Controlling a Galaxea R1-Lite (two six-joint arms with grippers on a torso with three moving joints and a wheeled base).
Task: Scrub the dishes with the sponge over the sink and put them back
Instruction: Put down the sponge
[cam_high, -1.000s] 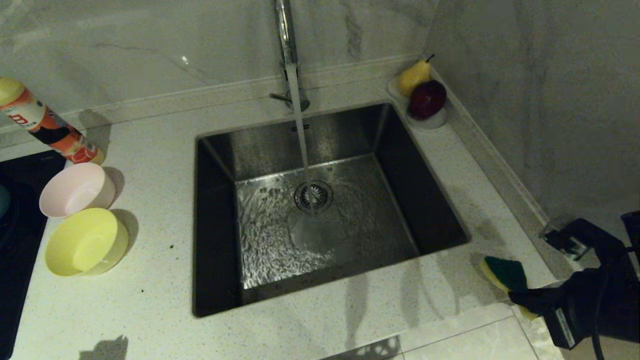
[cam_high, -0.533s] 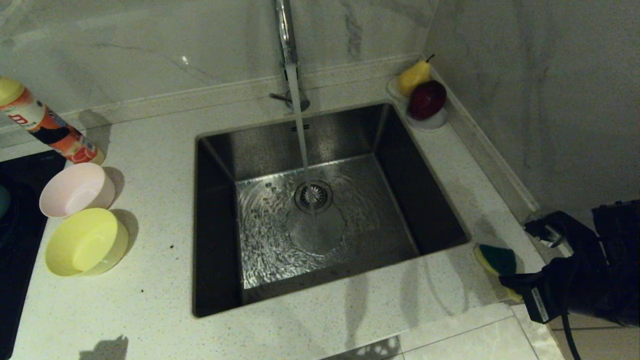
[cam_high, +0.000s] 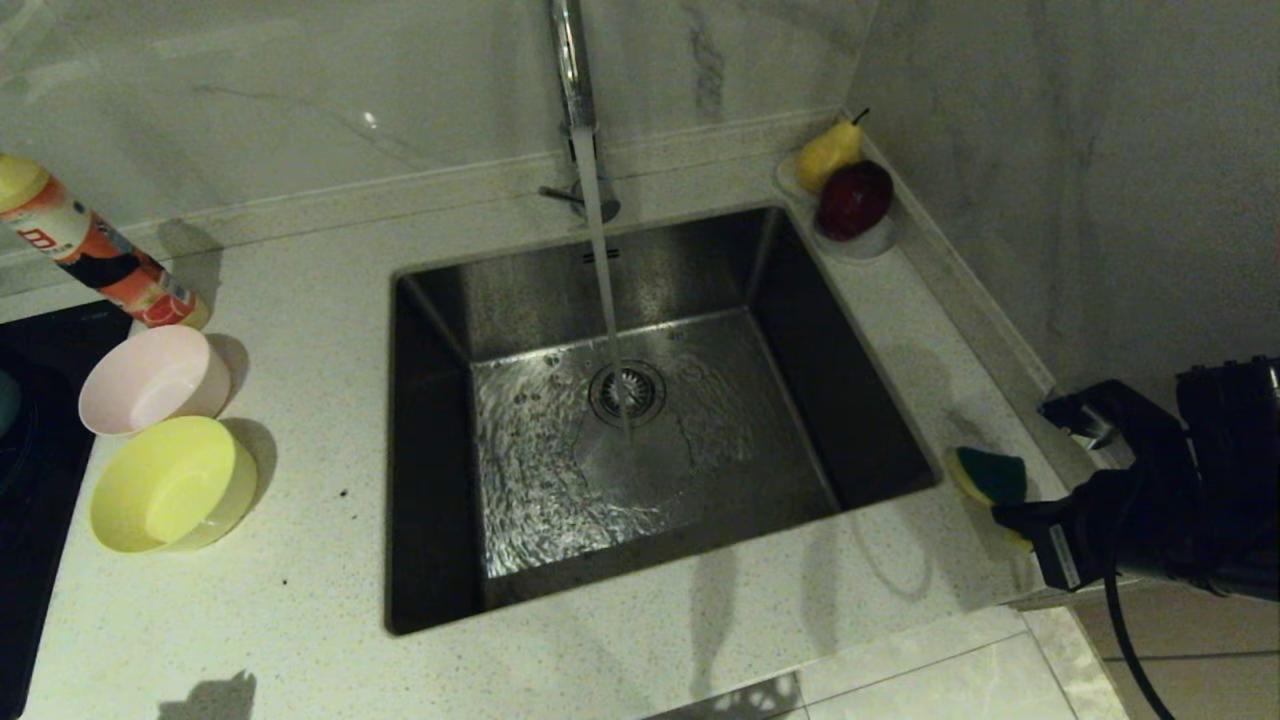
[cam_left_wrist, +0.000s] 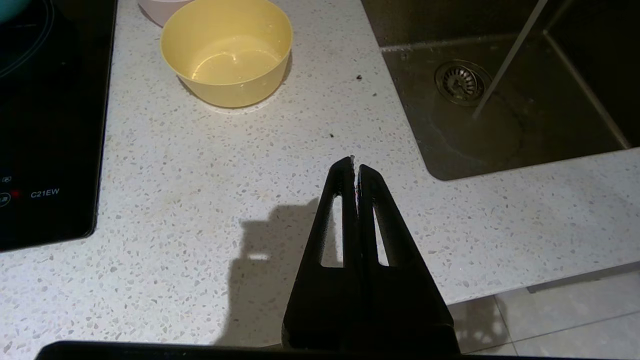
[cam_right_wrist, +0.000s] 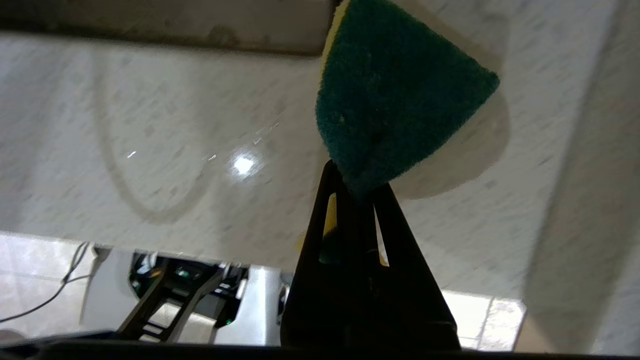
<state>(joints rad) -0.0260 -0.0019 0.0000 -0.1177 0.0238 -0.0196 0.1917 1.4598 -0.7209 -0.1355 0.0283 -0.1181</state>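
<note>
Veined marble walls meeting in a corner, pale speckled countertop, tiled floor, dim light

A home kitchen: a steel sink set in a speckled countertop, running faucet, marble wall, induction hob and 2 plastic bowls.

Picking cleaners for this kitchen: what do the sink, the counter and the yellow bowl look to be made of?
Sink: likely stainless steel, brushed grey walls with a dull sheen. Counter: pale speckled stone or quartz composite, smooth and slightly glossy; which one is unclear. Yellow bowl: probably plastic, with a thin even wall, uniform colour and a soft shine.
</note>
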